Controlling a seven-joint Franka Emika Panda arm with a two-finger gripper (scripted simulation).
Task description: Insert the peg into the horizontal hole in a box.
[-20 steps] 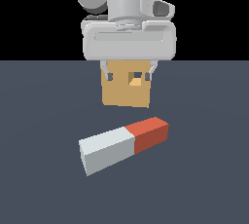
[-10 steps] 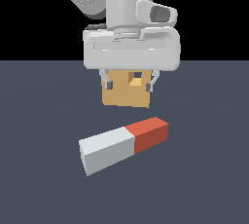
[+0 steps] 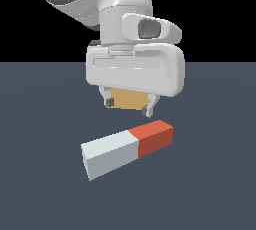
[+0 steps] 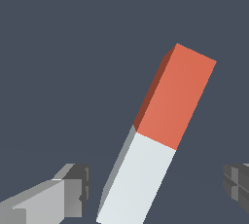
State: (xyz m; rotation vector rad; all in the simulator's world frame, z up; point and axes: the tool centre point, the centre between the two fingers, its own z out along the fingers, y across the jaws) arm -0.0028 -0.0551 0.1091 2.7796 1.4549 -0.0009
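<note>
Peg flat on the counter, pincer spread above it.

The peg [image 3: 128, 149] is seen lying on the dark counter [image 3: 215, 174], its red-orange half turned toward the exterior view's right; the pincer [image 3: 129, 106] is held spread and empty just above it, a finger [image 4: 73, 189] shown on each side of the pale half in the wrist view; the box [image 3: 127, 98] is largely hidden behind the pincer; its hole cannot be made out.

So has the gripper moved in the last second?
Yes. The gripper has come down toward the peg, which lies unmoved, and now hides most of the box.
</note>
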